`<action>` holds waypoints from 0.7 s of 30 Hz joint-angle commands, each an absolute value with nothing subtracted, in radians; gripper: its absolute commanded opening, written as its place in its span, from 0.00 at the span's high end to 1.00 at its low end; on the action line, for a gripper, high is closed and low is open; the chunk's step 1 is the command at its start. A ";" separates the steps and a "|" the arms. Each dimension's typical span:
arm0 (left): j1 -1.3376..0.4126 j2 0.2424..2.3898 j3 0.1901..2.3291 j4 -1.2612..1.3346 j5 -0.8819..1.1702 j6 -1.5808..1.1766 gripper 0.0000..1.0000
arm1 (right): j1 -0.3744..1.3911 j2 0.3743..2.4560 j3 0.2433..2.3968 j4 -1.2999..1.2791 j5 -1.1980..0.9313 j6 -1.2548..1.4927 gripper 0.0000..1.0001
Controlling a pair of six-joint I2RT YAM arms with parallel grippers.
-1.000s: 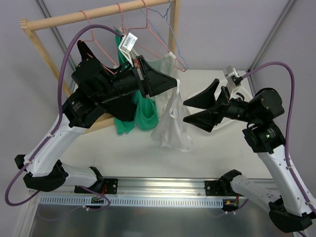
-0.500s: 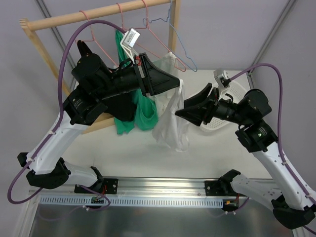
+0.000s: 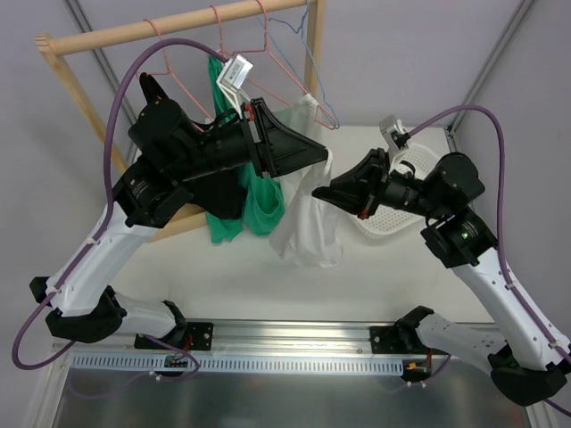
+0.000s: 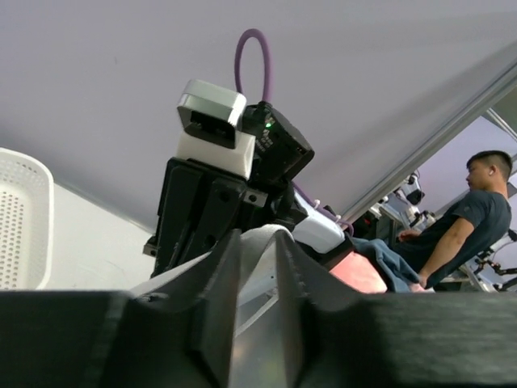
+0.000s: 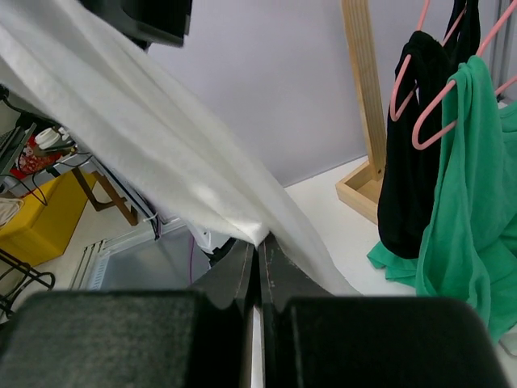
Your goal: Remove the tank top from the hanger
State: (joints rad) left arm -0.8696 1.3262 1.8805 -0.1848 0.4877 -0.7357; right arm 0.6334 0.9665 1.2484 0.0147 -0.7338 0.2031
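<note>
Status: my right gripper (image 3: 323, 192) is clamped on the white tank top (image 3: 308, 227), just below the pink hanger (image 3: 303, 96). Left gripper (image 3: 319, 153) sits beside the hanger, jaws slightly apart around a strap. Best to pull slowly away from the left gripper and avoid snags.

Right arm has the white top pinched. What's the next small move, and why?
Probably ease the right arm a little toward the basket, to draw the strap from the left fingers. The right fingers are shut on the tank top, the left fingers stand slightly apart around its strap, and its upper part is off the hanger.
</note>
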 commanded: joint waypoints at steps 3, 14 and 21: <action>-0.870 1.241 1.826 -0.146 0.416 -0.693 0.57 | 0.635 0.907 1.327 0.005 -0.666 0.166 1.00; -0.870 1.068 1.629 -0.144 0.206 -0.652 0.09 | 0.626 0.802 1.338 -0.158 -0.291 0.011 1.00; -0.870 0.979 1.545 -0.146 0.152 -0.635 0.09 | 0.624 0.779 1.362 -0.244 0.049 -0.124 1.00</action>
State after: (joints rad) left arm -0.8696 1.0046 1.5665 -0.1810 0.1989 -0.6621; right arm 0.6285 0.7887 1.3209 -0.2302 -0.1799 -0.0265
